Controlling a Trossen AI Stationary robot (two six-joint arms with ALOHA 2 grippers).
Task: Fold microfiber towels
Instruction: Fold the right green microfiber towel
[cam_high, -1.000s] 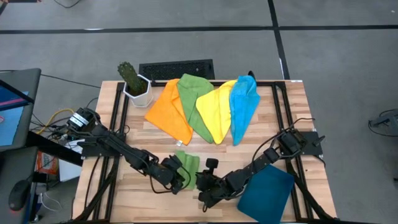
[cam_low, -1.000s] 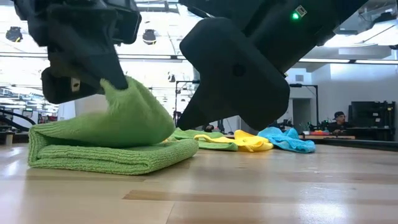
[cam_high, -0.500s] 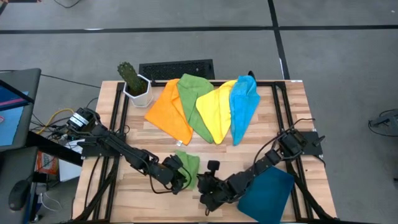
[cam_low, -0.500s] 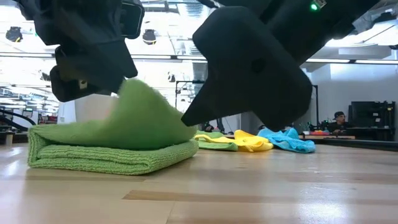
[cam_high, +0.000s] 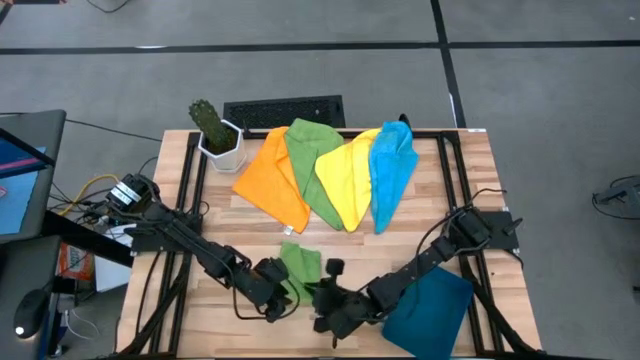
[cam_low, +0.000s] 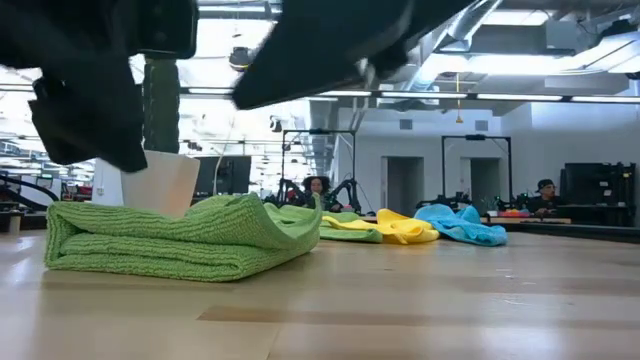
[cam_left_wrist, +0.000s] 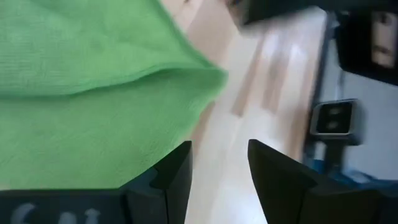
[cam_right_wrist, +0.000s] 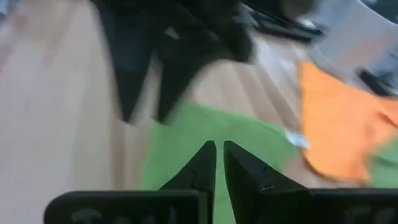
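Note:
A green microfiber towel (cam_high: 300, 264) lies folded on the wooden table (cam_high: 240, 225) near its front edge, its layers stacked flat (cam_low: 180, 240). My left gripper (cam_left_wrist: 217, 168) hovers open just off the towel's near left side (cam_high: 277, 297), with nothing between its fingers. My right gripper (cam_right_wrist: 219, 163) is shut and stands above the towel's near right side (cam_high: 320, 300), lifted clear of it. Orange (cam_high: 272, 180), green (cam_high: 312, 170), yellow (cam_high: 347, 178) and blue (cam_high: 390, 170) towels lie fanned out flat at the table's back.
A dark teal tray (cam_high: 430, 310) lies at the near right corner under the right arm. A potted cactus (cam_high: 215, 135) stands at the far left corner, with a black keyboard (cam_high: 285, 110) behind the table. Bare wood shows between the folded towel and the fanned ones.
My left gripper has opened and let go of the green towel's upper layer, then drawn back toward the near left. That raised layer has dropped flat onto the fold. My right gripper has stayed shut, risen off the towel and tipped upward.

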